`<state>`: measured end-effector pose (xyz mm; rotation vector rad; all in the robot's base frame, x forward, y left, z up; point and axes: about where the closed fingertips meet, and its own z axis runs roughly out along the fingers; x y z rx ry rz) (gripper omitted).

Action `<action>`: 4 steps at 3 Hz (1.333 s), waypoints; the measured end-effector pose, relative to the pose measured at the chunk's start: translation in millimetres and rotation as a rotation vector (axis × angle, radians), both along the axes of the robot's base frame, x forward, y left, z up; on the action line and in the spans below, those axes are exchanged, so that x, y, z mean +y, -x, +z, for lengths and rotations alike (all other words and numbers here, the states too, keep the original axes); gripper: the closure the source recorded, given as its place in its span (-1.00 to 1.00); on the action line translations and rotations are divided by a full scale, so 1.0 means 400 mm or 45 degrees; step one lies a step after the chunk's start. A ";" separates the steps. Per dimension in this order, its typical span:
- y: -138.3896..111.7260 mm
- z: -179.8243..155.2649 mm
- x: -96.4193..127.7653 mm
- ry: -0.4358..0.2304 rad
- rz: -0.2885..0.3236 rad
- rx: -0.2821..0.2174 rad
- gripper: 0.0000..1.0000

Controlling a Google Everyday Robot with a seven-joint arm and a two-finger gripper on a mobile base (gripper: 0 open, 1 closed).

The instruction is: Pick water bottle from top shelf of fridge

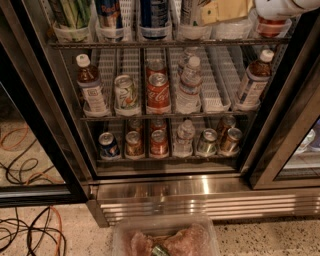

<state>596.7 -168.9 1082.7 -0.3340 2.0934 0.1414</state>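
Note:
The fridge (200,195) stands open in front of me, with a steel louvred base. The top shelf (150,44) runs across the upper edge of the view. On it stands the lower part of a clear water bottle (191,20), right of a blue can (152,17); its top is cut off by the picture's edge. My gripper (225,10), tan on a white arm (282,7), reaches in from the upper right and sits right beside the bottle, touching or nearly touching its right side.
The top shelf also holds a green item (72,15) and a Red Bull can (109,15). The lower racks hold cans and small white-capped bottles (189,85). A black door frame (287,130) stands at right. Cables (30,230) lie on the floor at left. A clear tub (165,239) sits below.

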 end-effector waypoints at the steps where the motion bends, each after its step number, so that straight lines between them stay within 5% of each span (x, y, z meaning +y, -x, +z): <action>1: 0.000 0.000 0.000 0.000 0.000 0.000 -1.00; 4: -0.087 -0.072 -0.033 -0.101 -0.031 0.027 -1.00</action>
